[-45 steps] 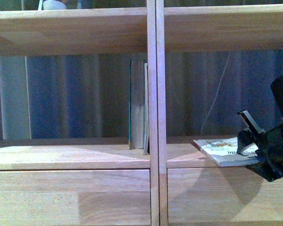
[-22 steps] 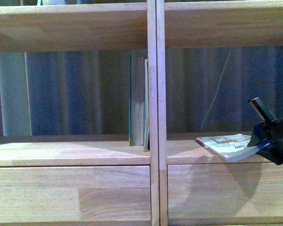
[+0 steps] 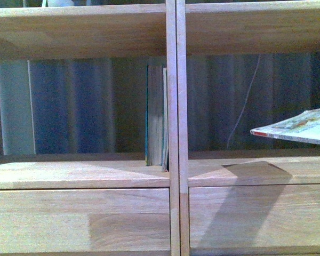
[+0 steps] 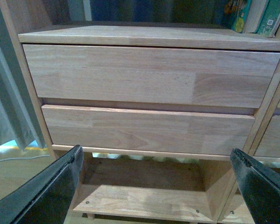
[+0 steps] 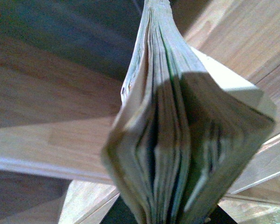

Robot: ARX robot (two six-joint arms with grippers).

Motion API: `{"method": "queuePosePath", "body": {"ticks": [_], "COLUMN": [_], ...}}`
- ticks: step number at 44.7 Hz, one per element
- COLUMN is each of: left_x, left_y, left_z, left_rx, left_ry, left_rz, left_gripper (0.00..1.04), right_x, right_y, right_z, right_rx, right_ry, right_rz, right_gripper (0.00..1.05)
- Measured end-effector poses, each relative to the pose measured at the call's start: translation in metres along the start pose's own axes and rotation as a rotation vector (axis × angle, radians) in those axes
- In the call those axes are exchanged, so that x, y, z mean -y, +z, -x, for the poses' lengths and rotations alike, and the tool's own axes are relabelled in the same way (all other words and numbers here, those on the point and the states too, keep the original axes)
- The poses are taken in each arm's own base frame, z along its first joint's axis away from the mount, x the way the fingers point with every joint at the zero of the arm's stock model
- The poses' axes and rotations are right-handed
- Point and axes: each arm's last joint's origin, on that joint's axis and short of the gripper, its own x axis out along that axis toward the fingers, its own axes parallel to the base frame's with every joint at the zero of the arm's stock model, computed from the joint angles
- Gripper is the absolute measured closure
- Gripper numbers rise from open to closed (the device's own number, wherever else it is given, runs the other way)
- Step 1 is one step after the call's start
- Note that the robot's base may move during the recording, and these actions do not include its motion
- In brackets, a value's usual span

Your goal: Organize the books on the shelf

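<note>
In the front view the light-wood shelf (image 3: 172, 176) fills the frame, with two columns. A few thin books (image 3: 156, 117) with teal and grey edges stand upright in the left column against the middle post. A white-covered book (image 3: 298, 127) with a colourful cover and red-tipped spine hangs nearly flat in the air above the right column's plank, at the right edge. My right gripper is out of the front view; in the right wrist view it is shut on that book (image 5: 177, 154), whose page edges fan out. My left gripper (image 4: 156, 161) is open before the drawer fronts (image 4: 149, 74).
An upper plank (image 3: 245, 29) runs above the held book. Behind the shelf hangs a striped curtain (image 3: 69, 106) with a thin white cord (image 3: 244, 104). In the left wrist view the shelf's low bottom plank (image 4: 144, 200) and floor show below the drawers.
The held book has risen off the right column's plank and moved right, now level in the air. The right gripper has left the front view.
</note>
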Motion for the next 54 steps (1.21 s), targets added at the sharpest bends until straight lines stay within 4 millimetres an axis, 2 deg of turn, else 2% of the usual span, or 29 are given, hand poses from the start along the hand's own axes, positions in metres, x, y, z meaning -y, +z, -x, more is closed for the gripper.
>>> {"method": "queuePosePath", "body": {"ticks": [11, 24, 30, 33, 35, 39, 45, 54], "left_x": [0.000, 0.000, 0.000, -0.001, -0.005, -0.013, -0.021, -0.021], "left_y": [0.000, 0.000, 0.000, 0.001, 0.008, 0.030, 0.055, 0.078], "left_z": [0.000, 0.000, 0.000, -0.004, -0.013, -0.029, -0.052, -0.069], "left_rx": [0.000, 0.000, -0.003, -0.064, -0.074, -0.048, -0.040, -0.018], "left_ry": [0.000, 0.000, 0.002, 0.002, -0.004, -0.050, -0.174, -0.363], "left_rz": [0.000, 0.000, 0.005, 0.148, 0.289, 0.459, 0.617, 0.744], "left_gripper": [0.07, 0.07, 0.07, 0.07, 0.07, 0.07, 0.07, 0.07], "right_x": [-0.015, -0.051, -0.058, -0.060, -0.061, -0.066, -0.070, -0.076], "right_y": [-0.012, -0.059, -0.075, -0.083, -0.089, -0.099, -0.108, -0.118], "right_z": [0.044, 0.098, 0.101, 0.098, 0.096, 0.093, 0.091, 0.090], "right_rx": [-0.040, -0.120, -0.150, -0.160, -0.168, -0.198, -0.220, -0.234], "right_ry": [0.127, 0.332, 0.356, 0.354, 0.353, 0.365, 0.381, 0.397], "right_rz": [0.050, 0.117, 0.127, 0.135, 0.138, 0.152, 0.166, 0.176], "right_gripper": [0.97, 0.97, 0.97, 0.97, 0.97, 0.97, 0.97, 0.97]}}
